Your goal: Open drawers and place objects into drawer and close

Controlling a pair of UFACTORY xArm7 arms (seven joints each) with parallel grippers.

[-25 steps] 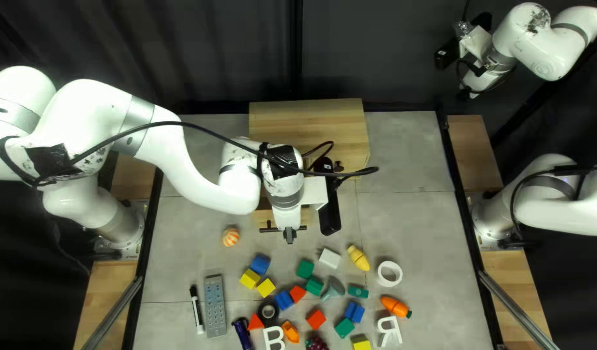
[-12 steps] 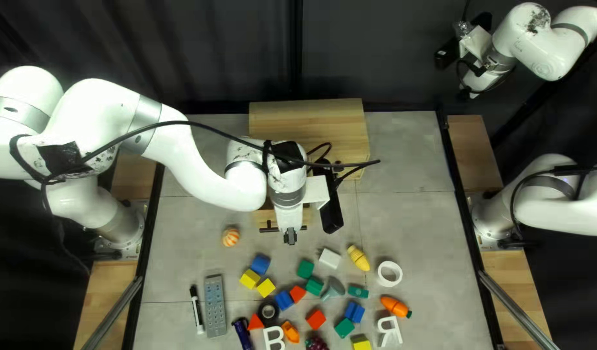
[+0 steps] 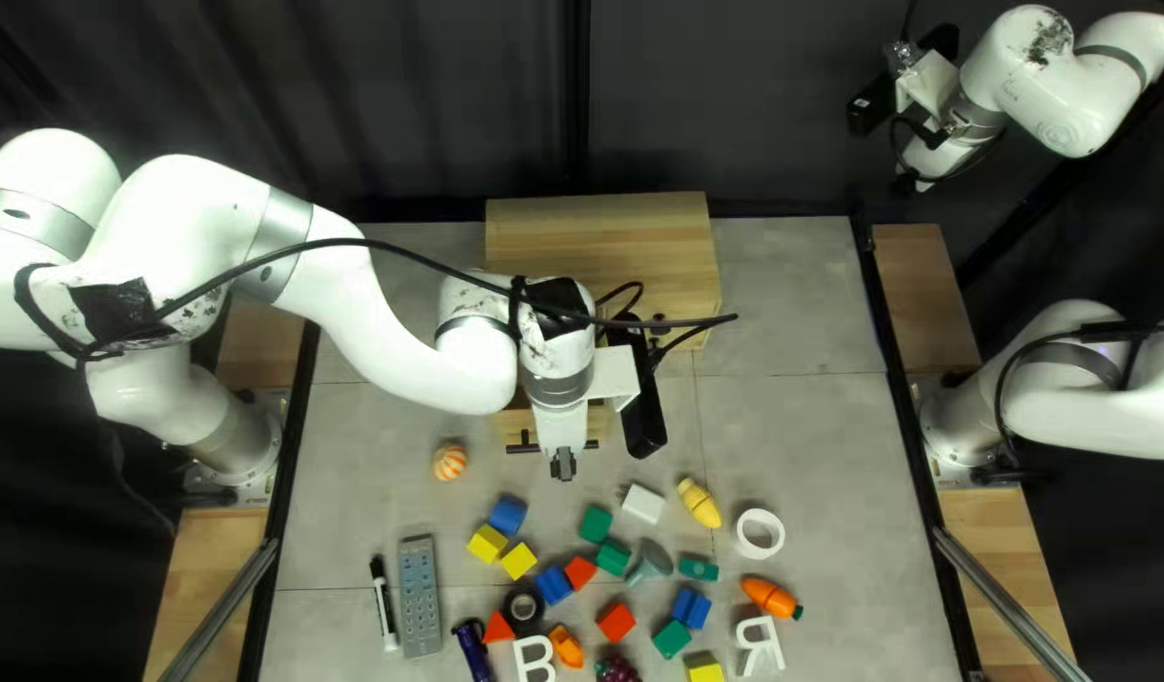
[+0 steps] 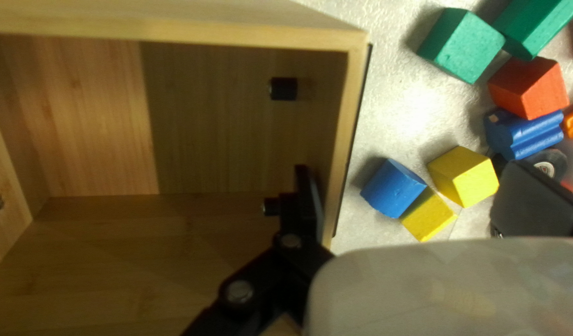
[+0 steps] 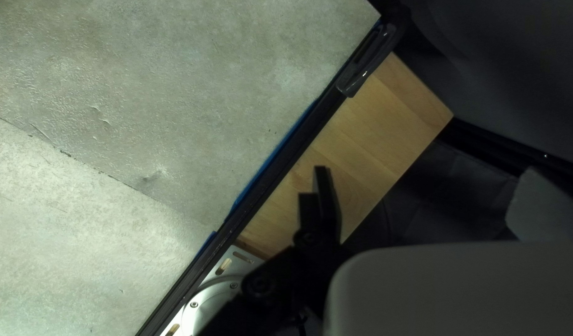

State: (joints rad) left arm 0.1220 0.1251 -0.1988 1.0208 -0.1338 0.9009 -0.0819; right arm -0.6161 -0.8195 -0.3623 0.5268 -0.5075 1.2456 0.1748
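In the top left view my left gripper (image 3: 564, 465) is low over the front of a pulled-out wooden drawer (image 3: 598, 421) with a black handle (image 3: 526, 445). The drawer belongs to the wooden cabinet (image 3: 601, 234). Seen from its wrist, my left gripper (image 4: 412, 168) is open, one finger inside the drawer (image 4: 353, 118) and the other beyond its front wall. Two black pegs (image 4: 282, 89) stick out inside that wall; nothing lies in the visible part. My right gripper (image 3: 910, 185) is raised far from the cabinet; its wrist view shows the gripper (image 5: 426, 177) open and holding nothing.
In front of the drawer lie coloured blocks (image 3: 507, 514), an orange striped ball (image 3: 449, 461), a grey remote (image 3: 420, 596), a marker (image 3: 384, 604), toy corn (image 3: 699, 503), a white ring (image 3: 760, 533), a toy carrot (image 3: 770, 596) and white letters (image 3: 759, 644).
My left arm's wrist has shifted slightly toward the right of the top left view, its gripper tip a little nearer the table's front. The right arm, the drawer and the loose objects look unmoved.
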